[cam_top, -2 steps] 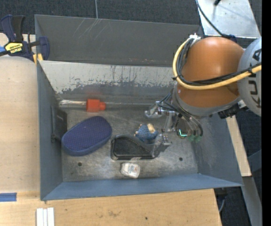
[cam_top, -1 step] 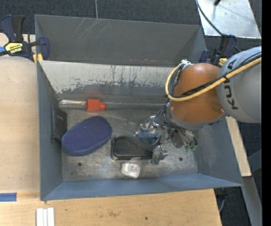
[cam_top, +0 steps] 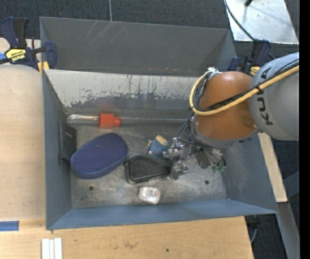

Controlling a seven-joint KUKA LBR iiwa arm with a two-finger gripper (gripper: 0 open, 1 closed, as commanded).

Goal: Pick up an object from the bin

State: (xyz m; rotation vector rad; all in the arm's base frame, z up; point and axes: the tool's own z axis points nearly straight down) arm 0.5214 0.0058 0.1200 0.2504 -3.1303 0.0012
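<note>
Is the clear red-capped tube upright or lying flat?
Lying flat: the clear red-capped tube stretches sideways along the back wall of the grey metal bin.

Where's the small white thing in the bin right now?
In the camera view, the small white thing lies by the front wall of the bin, just in front of the black loop, right of the blue oval pad.

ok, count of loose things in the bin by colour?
Blue: 2, oval mesh pad and small blue piece
Black: 2, black loop and black block at left wall
Red-capped clear tube: 1
White lump: 1
Total: 6
</note>
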